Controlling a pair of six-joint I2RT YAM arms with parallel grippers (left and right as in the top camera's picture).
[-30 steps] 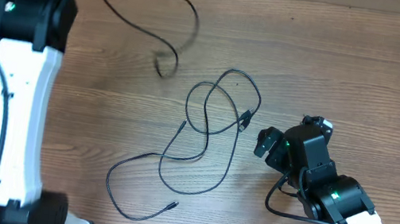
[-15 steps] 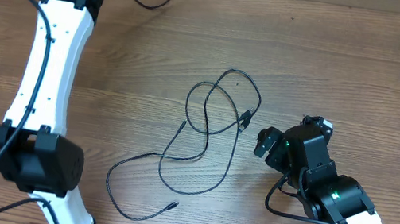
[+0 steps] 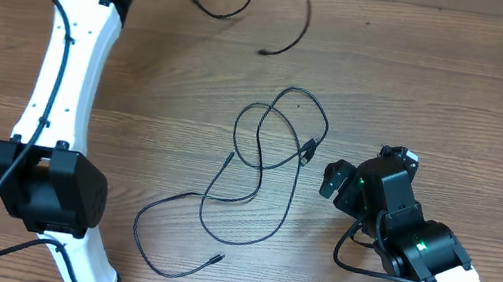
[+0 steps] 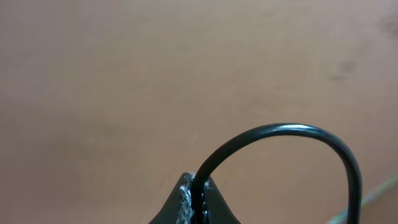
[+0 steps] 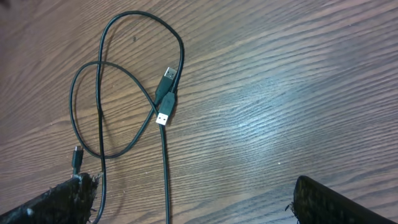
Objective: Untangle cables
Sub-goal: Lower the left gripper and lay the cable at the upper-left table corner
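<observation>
Left wrist view, left hand [image 4: 198, 200] pinching cable [image 4: 292, 127], grip cropped overhead

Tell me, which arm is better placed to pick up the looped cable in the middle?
Right. The right claw is open, empty and just beside the looped cable. The left claw is shut on the other cable, far from the loops.
</observation>
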